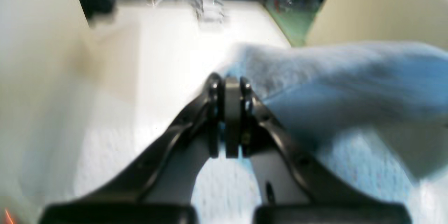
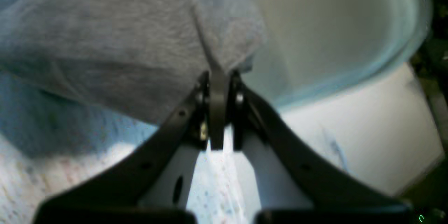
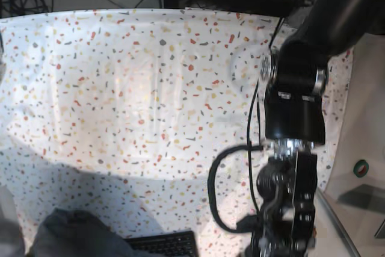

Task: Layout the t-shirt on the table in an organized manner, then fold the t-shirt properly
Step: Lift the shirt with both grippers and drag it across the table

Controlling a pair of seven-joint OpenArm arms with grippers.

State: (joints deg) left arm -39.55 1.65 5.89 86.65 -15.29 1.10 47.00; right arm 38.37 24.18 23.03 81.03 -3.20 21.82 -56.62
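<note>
Between the black jaws of the right gripper (image 2: 217, 112), in the right wrist view, a fold of the heather-grey soft cotton t-shirt (image 2: 115, 45) is pinched: a narrow ridge of the cloth runs down into the closed tips, and the rest of the garment spreads up and to the left of them, hanging above the white, fleck-speckled tablecloth of the table (image 2: 38, 182). Right of the t-shirt in that view a pale, blue-edged blurred surface fills the upper corner; what it is cannot be told.

The left wrist view shows the same grey t-shirt (image 1: 336, 84) bunched just to the right of the left gripper (image 1: 229, 112), its near edge touching the outer side of the right-hand jaw. That gripper's jaws stand pressed together, and whether any cloth lies between them cannot be told through the blur. Below the t-shirt lies the speckled table (image 1: 105, 147).

From the base view, the table (image 3: 120, 88) stretches bare of the garment across most of the frame. A grey rounded mass at the lower left edge may be the t-shirt, though it is too dim to tell. Beside that mass a black keyboard (image 3: 163, 245) rests at the table's near edge, and one black robot arm (image 3: 295, 124) reaches over the table's right side.
</note>
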